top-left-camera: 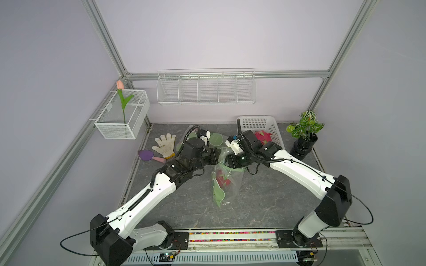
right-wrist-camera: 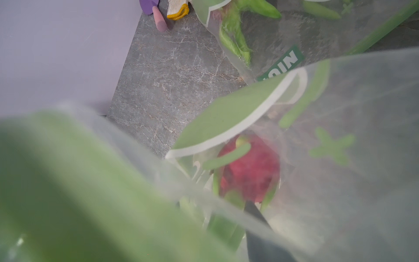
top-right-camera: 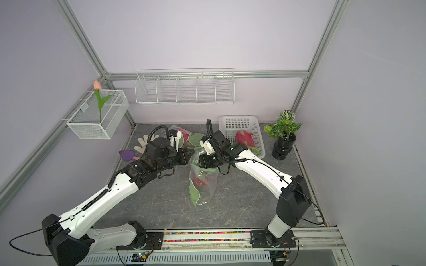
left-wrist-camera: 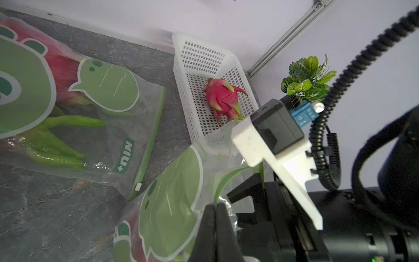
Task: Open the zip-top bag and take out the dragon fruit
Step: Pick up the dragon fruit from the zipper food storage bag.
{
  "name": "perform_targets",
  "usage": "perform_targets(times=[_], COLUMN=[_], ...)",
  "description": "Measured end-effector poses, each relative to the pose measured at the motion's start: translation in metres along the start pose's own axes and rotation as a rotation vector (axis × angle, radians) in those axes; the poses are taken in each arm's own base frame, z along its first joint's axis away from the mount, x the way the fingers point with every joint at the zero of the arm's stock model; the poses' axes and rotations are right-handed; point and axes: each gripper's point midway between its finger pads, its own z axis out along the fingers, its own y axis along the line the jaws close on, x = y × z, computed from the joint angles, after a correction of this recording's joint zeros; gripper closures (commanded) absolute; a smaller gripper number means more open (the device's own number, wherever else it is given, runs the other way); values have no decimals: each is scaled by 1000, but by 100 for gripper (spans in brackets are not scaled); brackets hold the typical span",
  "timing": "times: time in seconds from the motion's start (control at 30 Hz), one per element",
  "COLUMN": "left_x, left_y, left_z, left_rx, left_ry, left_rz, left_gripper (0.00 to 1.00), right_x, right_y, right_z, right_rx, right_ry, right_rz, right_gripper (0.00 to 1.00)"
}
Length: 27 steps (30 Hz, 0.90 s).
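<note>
Midway through the take-out step, by the look of it: mouth already parted, fruit not yet out. Holding the zip-top bag point(top-left-camera: 227, 186) propped up from the desk point(top-left-camera: 265, 198) at the centre of both top views, with the left end effector point(left-wrist-camera: 215, 212) pinched fully closed on one lip of the mouth, plain at the lower middle of the left wrist view. Reaching into that mouth from the right with the right end effector point(top-left-camera: 227, 162); it is part open, with the tips behind frosted, green-printed film. Down in the belly of the bag, just below centre frame, the dragon fruit point(top-left-camera: 223, 180), a red blur at lower middle in the right wrist view. Lying in the white basket point(top-left-camera: 255, 122) at upper right, a second dragon fruit point(top-left-camera: 262, 137); flat on the desk behind the arms, a second bag point(top-left-camera: 215, 139). Next, probably: push deeper, close on the body of the fruit rather than on the leafy scales or the film, then draw up through the opening with the held lip taut.
</note>
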Motion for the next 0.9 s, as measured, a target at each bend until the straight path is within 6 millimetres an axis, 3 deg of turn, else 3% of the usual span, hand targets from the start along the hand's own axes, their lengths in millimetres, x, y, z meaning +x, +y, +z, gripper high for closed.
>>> perform_targets(times=[0.3,0.67,0.8,0.9], left_x=[10,30,35,35], left_y=[11,-13,-12,-7], left_z=[13,19,19,12], left_rx=[-40,92,97,70], left_ry=[34,135,153,147], left_rz=[-22,-20,-12,-6], left_gripper=[100,98,66,55], right_x=[9,50,66,84], right_y=[-7,-25,-30,-37], right_z=[1,-2,-5,-6], right_rx=[50,86,92,93], right_ry=[26,101,116,127], right_rz=[-1,27,41,63], right_gripper=[52,55,57,57])
